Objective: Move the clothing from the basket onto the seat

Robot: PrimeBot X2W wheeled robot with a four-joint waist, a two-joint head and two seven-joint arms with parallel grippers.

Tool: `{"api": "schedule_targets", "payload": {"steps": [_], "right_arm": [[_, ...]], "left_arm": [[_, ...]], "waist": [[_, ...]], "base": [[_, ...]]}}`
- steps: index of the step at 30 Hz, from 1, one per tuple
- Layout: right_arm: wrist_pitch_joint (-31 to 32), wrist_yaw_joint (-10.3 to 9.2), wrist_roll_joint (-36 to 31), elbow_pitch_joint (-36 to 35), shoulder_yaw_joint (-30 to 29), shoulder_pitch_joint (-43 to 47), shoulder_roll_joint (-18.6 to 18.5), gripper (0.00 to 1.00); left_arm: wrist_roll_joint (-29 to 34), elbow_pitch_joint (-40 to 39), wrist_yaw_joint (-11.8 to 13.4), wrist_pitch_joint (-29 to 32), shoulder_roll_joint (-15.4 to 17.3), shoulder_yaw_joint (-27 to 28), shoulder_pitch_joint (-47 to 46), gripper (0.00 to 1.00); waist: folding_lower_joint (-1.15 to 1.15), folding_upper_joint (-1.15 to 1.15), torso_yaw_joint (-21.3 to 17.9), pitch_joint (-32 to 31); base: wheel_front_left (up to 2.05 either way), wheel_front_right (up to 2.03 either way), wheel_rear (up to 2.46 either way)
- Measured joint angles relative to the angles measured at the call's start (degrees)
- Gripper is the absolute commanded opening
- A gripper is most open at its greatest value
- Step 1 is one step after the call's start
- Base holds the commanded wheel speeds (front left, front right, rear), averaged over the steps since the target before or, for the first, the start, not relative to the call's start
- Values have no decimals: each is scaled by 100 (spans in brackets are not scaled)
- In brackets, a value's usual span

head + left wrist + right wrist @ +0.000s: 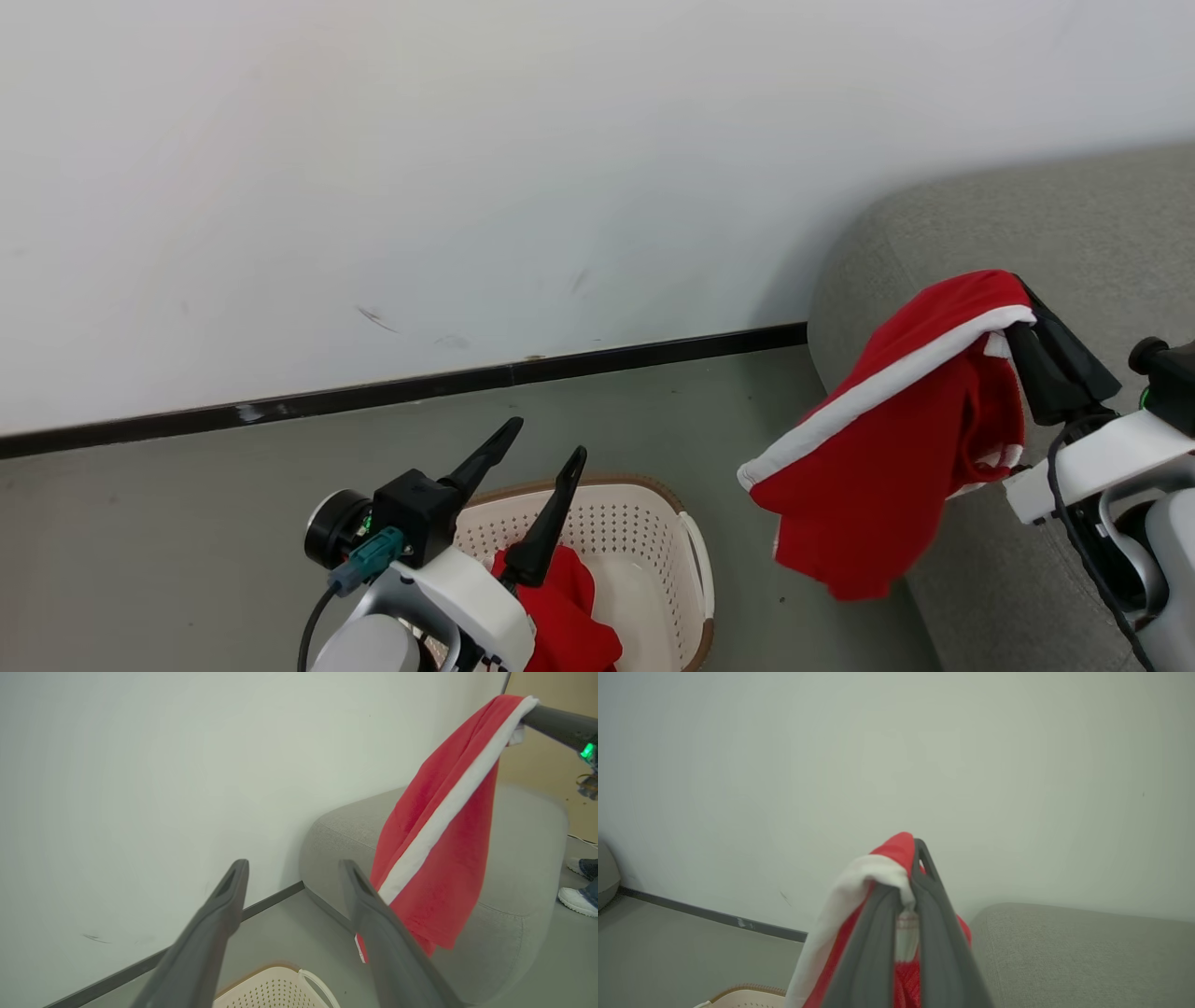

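My right gripper [1029, 313] is shut on a red garment with a white stripe [887, 448], which hangs in the air over the left end of the light grey seat [1027, 215]. The right wrist view shows both fingers pinched together on the cloth [859, 882] at the gripper [911, 868]. My left gripper [544, 446] stands open and empty above the cream basket [653, 532]. More red clothing [565, 611] lies in the basket, partly hidden behind the left arm. From the left wrist, the open gripper [294, 865] faces the hanging garment [434, 835] and the seat [523, 858].
A white wall with a black baseboard [392, 392] runs behind the basket and the seat. Grey floor [187, 523] lies between them. A person's shoes [579, 896] stand on the floor beyond the seat's far side.
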Motion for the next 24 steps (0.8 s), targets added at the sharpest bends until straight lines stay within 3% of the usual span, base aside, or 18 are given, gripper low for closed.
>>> {"api": "schedule_targets", "payload": {"steps": [24], "right_arm": [[32, 0, -283, -876, -705, 967, 152, 0]], "left_arm": [[-31, 24, -100, -221, -135, -531, 97, 100]], "waist": [[0, 0, -769, 56]], "base": [[0, 0, 0]]}}
